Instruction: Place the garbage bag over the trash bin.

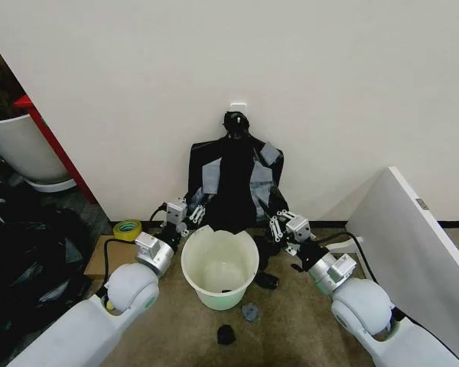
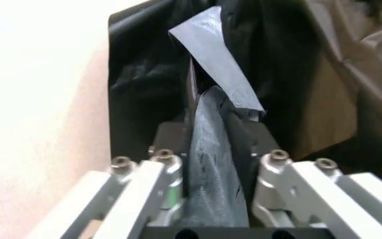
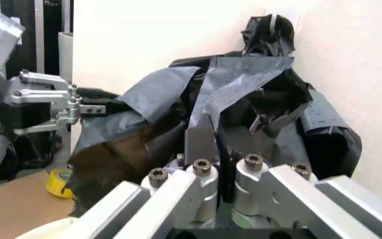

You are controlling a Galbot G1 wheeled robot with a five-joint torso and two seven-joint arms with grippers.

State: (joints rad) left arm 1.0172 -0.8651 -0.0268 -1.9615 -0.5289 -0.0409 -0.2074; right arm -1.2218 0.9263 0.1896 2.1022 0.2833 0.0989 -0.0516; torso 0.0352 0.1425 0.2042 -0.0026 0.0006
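At frame centre the garbage bag [image 1: 236,177] hangs against the wall above the trash bin [image 1: 219,267]. Of the 2 grippers, the right gripper [image 1: 278,224] seems clenched on a bag edge and the left gripper is still closing on one. Spread the mouth evenly, then lower it around the rim.

A: Can any writing be read on the things in view?

B: None. No readable word, number, brand or sign stands anywhere.

A: What of the small tag on the white panel [image 1: 422,204] at the right?

B: Its marks are too small to make out.
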